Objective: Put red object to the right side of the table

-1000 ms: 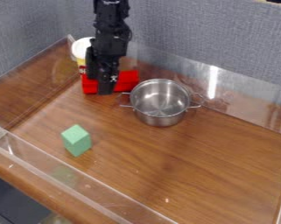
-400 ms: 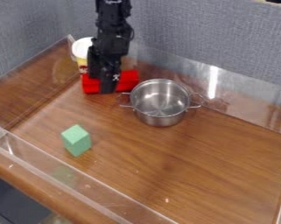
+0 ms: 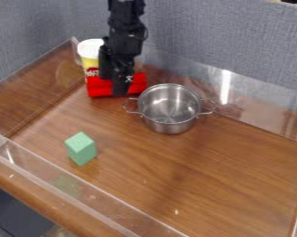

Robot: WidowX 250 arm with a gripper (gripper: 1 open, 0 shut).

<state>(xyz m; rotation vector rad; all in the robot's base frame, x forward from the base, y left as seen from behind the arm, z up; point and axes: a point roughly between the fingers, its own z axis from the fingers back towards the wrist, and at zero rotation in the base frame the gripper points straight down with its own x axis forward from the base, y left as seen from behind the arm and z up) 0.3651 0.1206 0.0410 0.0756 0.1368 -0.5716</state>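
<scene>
Near the far left corner of the table (image 3: 206, 176), the red object (image 3: 137, 84) is seen lying lengthwise from left to right, close to the far edge. Its middle is partly covered by the black gripper (image 3: 118, 72), which is held above and in front of it from the far side, pointed downward. The fingers are spread wide; whether the block is touched by them cannot be told. Behind the left end of the block, a yellow tub (image 3: 89, 53) with a white lid is placed, partly hidden by the gripper and the block. Just to the right of the block, a steel pot (image 3: 170, 108) with two side handles is set upright, its open top facing up; its left handle is seen close to the block. Toward the near left part of the table, well apart from the block, a small green cube (image 3: 80, 148) is placed near the clear wall (image 3: 67, 190) by which the near edge is lined.
</scene>
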